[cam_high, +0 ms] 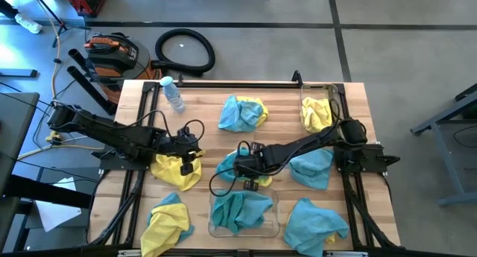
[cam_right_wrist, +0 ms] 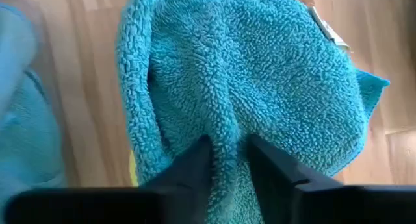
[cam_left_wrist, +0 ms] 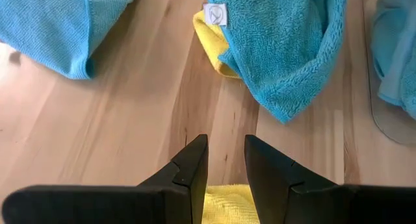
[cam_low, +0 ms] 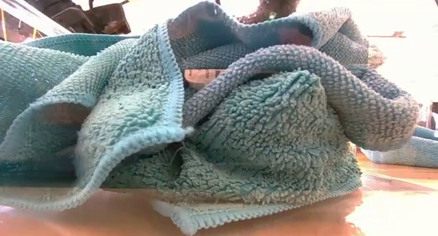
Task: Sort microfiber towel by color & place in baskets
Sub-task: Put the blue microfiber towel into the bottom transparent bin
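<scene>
Right gripper pinching a teal towel beside the front basket

The right gripper [cam_right_wrist: 224,152] is clamped on a teal towel [cam_right_wrist: 247,74] just behind the front basket [cam_high: 274,226]; lift clear of the yellow cloth [cam_left_wrist: 211,45] beneath. Left gripper [cam_left_wrist: 225,160], fingers slightly apart, hovers over another yellow towel [cam_high: 175,171].

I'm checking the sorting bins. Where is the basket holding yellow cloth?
In the high view, the yellow-cloth basket sits at the table's far right corner, beyond the right arm's base, right of the mixed teal-and-yellow towel pile.
</scene>
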`<state>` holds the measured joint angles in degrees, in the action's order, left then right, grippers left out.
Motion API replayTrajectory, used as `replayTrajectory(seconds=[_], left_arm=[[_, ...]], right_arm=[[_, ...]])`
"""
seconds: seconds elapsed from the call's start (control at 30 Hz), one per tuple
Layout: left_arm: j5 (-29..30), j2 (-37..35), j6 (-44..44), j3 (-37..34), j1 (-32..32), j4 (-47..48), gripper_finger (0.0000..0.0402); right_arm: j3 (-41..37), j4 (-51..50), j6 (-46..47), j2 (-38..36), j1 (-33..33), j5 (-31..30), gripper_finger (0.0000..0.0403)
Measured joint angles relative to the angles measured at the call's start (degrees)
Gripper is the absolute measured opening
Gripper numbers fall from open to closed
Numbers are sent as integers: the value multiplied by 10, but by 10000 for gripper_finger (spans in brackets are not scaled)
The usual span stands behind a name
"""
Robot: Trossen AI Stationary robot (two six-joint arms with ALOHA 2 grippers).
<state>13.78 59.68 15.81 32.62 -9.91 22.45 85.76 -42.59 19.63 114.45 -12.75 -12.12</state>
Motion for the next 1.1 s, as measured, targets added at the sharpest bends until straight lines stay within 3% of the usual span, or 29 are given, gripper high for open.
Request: replayTrajectory(seconds=[0.07, 0.13, 0.33, 0.73, 0.97, 1.1], left_arm=[[0, 0, 0, 0, 0, 2, 87], [0, 0, 0, 0, 0, 3, 87], [2, 0, 0, 0, 0, 5, 87], [2, 0, 0, 0, 0, 5, 87], [3, 0, 0, 0, 0, 5, 87], [3, 0, 0, 0, 0, 4, 87]], right_arm=[[0, -1, 0, 0, -1, -8, 27], [7, -17, 11, -4, -2, -12, 11], [89, -136, 60, -19, -17, -50, 4], [372, -334, 94, -22, -94, -155, 2], [490, -361, 115, -21, -164, -211, 1], [484, -337, 130, -35, -201, -240, 1]])
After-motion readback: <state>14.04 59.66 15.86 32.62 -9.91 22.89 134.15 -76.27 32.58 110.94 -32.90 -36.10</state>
